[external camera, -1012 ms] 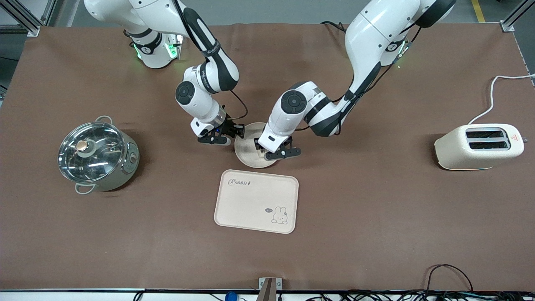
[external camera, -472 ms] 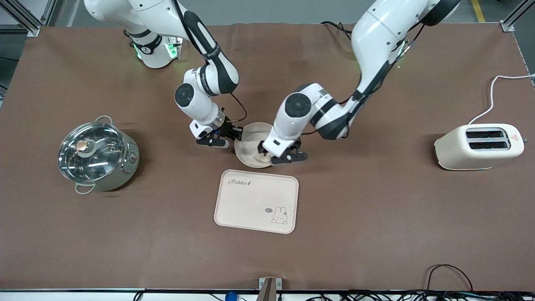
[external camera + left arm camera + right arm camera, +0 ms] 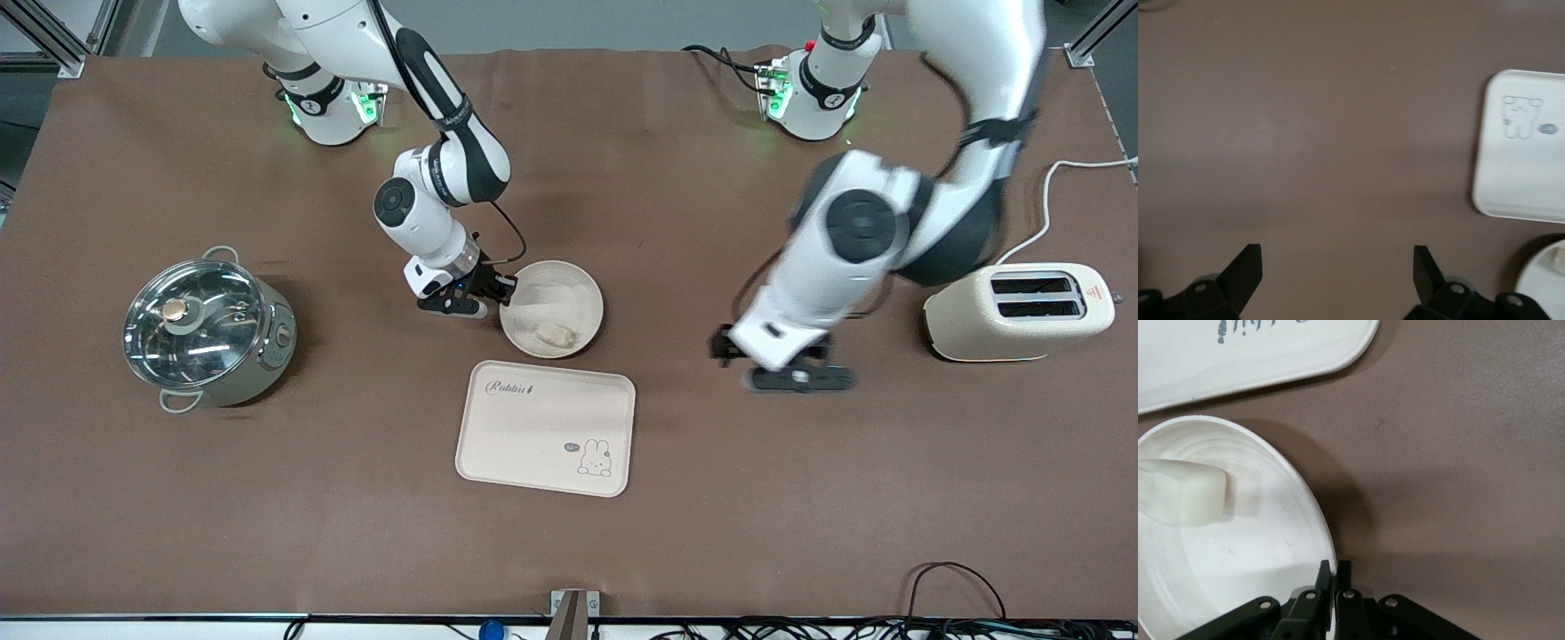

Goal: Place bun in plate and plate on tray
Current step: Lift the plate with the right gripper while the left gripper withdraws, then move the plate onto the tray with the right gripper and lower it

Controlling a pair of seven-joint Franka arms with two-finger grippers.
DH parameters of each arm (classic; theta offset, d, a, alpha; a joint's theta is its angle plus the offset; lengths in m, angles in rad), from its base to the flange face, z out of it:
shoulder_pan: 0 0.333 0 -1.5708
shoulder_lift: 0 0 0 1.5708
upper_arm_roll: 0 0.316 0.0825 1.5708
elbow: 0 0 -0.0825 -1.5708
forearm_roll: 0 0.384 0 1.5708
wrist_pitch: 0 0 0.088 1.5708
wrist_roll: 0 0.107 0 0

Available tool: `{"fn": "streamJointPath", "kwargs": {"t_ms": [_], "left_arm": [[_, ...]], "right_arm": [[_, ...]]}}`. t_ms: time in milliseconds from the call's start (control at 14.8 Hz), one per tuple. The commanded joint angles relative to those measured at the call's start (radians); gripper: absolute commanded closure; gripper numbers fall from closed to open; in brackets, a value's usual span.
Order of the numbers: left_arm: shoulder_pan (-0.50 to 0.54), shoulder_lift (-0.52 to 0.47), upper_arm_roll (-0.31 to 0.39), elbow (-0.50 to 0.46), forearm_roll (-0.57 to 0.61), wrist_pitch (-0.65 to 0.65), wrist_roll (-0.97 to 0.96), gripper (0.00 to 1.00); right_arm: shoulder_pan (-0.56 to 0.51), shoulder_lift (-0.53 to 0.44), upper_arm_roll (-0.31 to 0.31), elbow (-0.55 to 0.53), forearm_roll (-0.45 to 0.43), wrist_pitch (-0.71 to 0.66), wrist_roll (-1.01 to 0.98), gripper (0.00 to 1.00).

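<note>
The bun [image 3: 554, 333] lies in the round plate [image 3: 560, 284], near the rim that faces the tray [image 3: 545, 427]. The tray lies flat on the table, nearer to the front camera than the plate. My right gripper [image 3: 505, 292] is shut on the plate's rim at the right arm's end. In the right wrist view its fingertips [image 3: 1329, 577] pinch the rim of the plate [image 3: 1238, 587], with the bun [image 3: 1181, 493] and the tray [image 3: 1238, 347] also in view. My left gripper [image 3: 782, 372] is open and empty over bare table between plate and toaster; it also shows in the left wrist view [image 3: 1336, 267].
A lidded steel pot [image 3: 206, 327] stands toward the right arm's end of the table. A cream toaster [image 3: 1022, 311] with its cord stands toward the left arm's end. The left wrist view shows the tray [image 3: 1525, 160] and the plate's edge [image 3: 1541, 293].
My left gripper has let go of the bun in the plate and swung away toward the toaster. My right gripper has stayed on the plate's rim.
</note>
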Motion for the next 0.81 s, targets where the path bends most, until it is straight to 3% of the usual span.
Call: {"fn": "streamJointPath", "kwargs": {"t_ms": [0,270,337,540,742], "left_arm": [[0.058,-0.067,-0.011,0.014,-0.064,-0.104,0.066,0.0],[0.1,-0.142,0.001,0.019,-0.101,-0.177,0.169,0.0],[0.094,-0.177,0.032,0.02,-0.127,-0.218,0.201,0.0],[0.011,-0.289,0.217,0.027,-0.174,-0.287,0.347,0.0],[-0.003,-0.38,0.27,-0.013,-0.17,-0.35,0.398,0.0]], "right_arm": [[-0.009,0.005,0.002,0.003,0.022,0.005,0.01,1.0],[0.006,-0.001,0.013,0.052,0.134,-0.001,0.002,1.0],[0.003,0.001,0.027,0.076,0.148,-0.001,0.002,1.0],[-0.012,0.001,0.032,0.127,0.151,-0.003,-0.002,1.0],[-0.044,0.043,0.027,0.245,0.138,-0.006,-0.015,1.0]]}}
